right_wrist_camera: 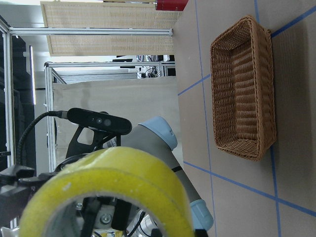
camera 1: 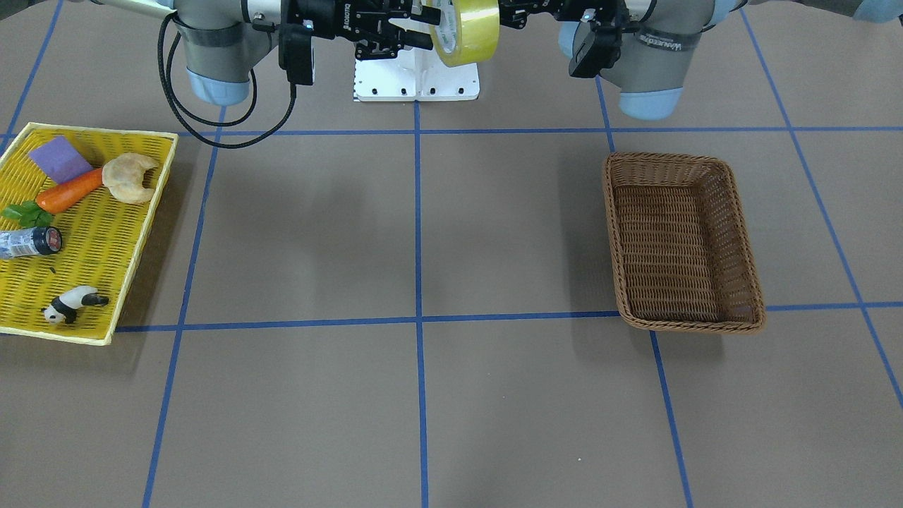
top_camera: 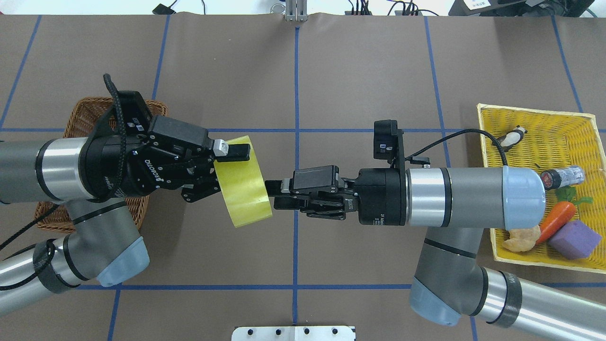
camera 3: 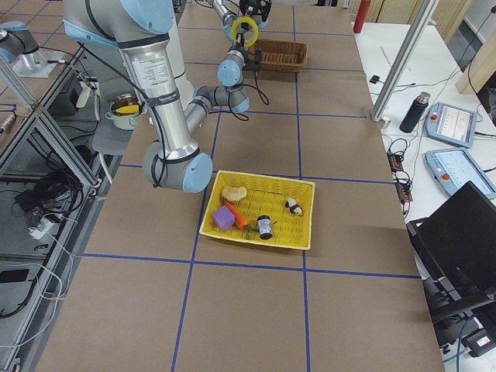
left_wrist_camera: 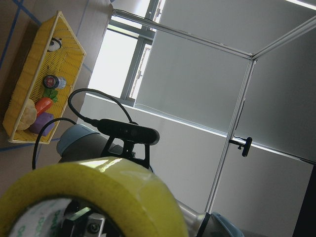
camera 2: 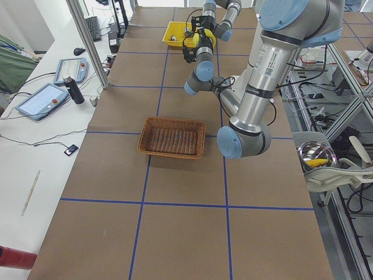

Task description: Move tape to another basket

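The yellow-green tape [camera 1: 469, 32] hangs in the air between my two grippers, above the table's middle near the robot base. It also shows from above [top_camera: 244, 189]. My left gripper [top_camera: 236, 166] is closing on its upper wall, with one finger lying across the top of the roll. My right gripper [top_camera: 271, 194] meets the roll's opposite face at its lower wall and is opening, but its fingertips are hidden. Both wrist views are partly filled by the roll [left_wrist_camera: 98, 187] [right_wrist_camera: 123, 177]. The brown wicker basket [camera 1: 691, 326] is empty and partly under my left arm [top_camera: 90, 106].
A flat yellow mesh tray [camera 1: 106, 132] on my right side holds a croissant [camera 1: 130, 178], a carrot [camera 1: 70, 192], a purple block [camera 1: 60, 159], a small bottle [camera 1: 32, 242] and a panda figure [camera 1: 70, 303]. Blue tape lines grid the brown table.
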You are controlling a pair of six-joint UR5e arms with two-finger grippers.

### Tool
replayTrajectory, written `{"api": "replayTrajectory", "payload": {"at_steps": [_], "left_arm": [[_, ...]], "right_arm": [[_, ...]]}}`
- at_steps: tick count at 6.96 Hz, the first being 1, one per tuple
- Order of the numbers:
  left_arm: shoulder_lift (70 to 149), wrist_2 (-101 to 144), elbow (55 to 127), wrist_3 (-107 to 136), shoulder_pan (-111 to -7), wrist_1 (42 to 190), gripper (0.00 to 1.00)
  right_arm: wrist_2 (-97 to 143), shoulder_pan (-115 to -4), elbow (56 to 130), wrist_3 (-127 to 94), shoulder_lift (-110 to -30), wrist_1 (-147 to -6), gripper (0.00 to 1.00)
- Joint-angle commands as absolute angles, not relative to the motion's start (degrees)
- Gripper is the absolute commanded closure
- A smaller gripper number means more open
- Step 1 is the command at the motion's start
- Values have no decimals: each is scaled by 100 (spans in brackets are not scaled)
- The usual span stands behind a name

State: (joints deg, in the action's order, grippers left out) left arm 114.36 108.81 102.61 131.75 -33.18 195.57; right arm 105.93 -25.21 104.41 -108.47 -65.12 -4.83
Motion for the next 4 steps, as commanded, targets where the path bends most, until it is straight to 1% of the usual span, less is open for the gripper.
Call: {"api": "replayTrajectory", "payload": {"at_steps": [1, 3, 4], "left_arm": [[11435, 10881, 10257, 13175, -3270, 19564, 100], [11435, 10890, 10257, 13175, -3261, 19564, 100], [11426, 10907, 10266, 13175, -3269, 19556, 100]], "right_arm": [[10582, -2514, 10468, -10968, -6513, -475, 5], [10582, -2522, 10476, -10986, -6513, -475, 1], [10591, -2549, 10485, -10986, -6521, -466, 1]]}}
